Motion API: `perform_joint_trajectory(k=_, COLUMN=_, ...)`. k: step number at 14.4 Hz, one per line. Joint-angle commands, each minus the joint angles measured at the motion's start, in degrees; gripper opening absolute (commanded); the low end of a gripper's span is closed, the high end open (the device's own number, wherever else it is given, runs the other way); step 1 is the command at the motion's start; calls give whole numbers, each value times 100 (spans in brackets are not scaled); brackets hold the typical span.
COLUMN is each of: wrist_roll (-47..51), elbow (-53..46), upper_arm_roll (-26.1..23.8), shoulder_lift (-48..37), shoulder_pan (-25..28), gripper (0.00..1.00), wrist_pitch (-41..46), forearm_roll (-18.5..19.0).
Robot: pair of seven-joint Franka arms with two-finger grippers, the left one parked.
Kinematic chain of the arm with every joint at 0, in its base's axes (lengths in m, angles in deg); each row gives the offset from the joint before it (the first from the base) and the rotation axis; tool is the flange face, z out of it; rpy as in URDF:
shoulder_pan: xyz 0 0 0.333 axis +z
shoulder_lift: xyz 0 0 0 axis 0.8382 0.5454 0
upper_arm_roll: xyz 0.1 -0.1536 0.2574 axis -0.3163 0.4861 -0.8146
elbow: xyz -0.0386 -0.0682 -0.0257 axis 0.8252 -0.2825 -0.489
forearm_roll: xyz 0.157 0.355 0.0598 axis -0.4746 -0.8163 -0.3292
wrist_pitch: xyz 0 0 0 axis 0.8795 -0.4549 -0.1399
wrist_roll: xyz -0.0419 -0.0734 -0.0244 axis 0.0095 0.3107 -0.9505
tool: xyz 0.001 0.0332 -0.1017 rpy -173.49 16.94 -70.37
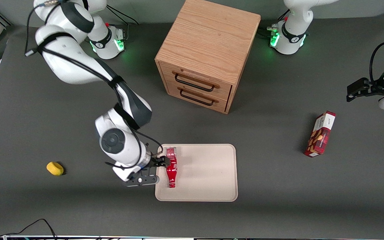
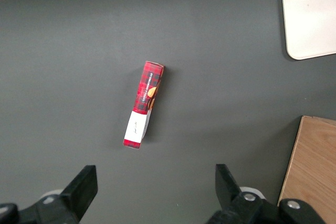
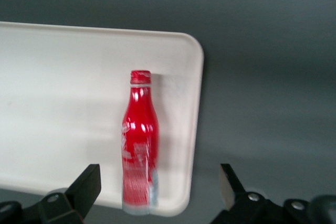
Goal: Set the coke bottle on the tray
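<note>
Your bottle (image 1: 171, 167) lies on the tray (image 1: 208, 173); the pincer (image 1: 162, 162), fingers apart above it, is already well clear.

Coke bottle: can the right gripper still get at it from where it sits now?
Probably yes. The coke bottle lies on the tray near its rim, and the gripper is well above it, fingers open, with nothing between them.
</note>
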Motion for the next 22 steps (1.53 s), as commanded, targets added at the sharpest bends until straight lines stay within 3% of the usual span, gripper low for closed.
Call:
perform_joint_trajectory(k=1, wrist_roll=62, elbow=254, upper_arm_roll=-152, shoulder_lift=-1114, shoulder_pan=-354, gripper=100, wrist_pitch=1124, forearm_roll=40)
perform_joint_trajectory(k=5, wrist_roll=-78, elbow=245, upper_arm_roll=154, shoulder_lift=-2363, shoulder_pan=-803, gripper=100, wrist_pitch=2793, forearm_roll=-661)
perform_joint_trajectory(k=7, wrist_roll=-289, elbow=262, upper_arm_roll=785, shoulder_lift=-3057, shoulder_pan=-813, gripper=100, wrist_pitch=3569, forearm_roll=-1274)
perform_joint_trajectory(k=9, wrist_roll=-360, elbow=925, upper_arm_roll=1593, shoulder_lift=-3864, shoulder_pan=-804, gripper=100, wrist_pitch=3669, forearm_roll=-1995)
perform_joint_trajectory(k=10, wrist_roll=-517, elbow=1478, upper_arm_roll=1849, shoulder_lift=-4330, shoulder_pan=-795, gripper=100, wrist_pitch=3512, forearm_roll=-2164)
perform_joint_trajectory(k=12, wrist_roll=-789, elbow=2901, upper_arm_roll=2132, shoulder_lift=-5236, shoulder_pan=-795, gripper=100, wrist_pitch=2750, forearm_roll=-2245)
perform_joint_trajectory(k=14, wrist_roll=-974, elbow=4176, upper_arm_roll=2387, shoulder_lift=-6010, shoulder_pan=-786, gripper=100, wrist_pitch=1950, forearm_roll=-2586)
perform_joint_trajectory(k=16, wrist_roll=-1002, elbow=4848, upper_arm_roll=2406, shoulder_lift=-6381, shoulder_pan=-778, gripper=100, wrist_pitch=1507, forearm_roll=-2632)
perform_joint_trajectory(k=22, wrist_roll=-914, elbow=4018, upper_arm_roll=2441, shoulder_lift=-5936, shoulder_pan=-769, gripper=100, wrist_pitch=1839, forearm_roll=-2632)
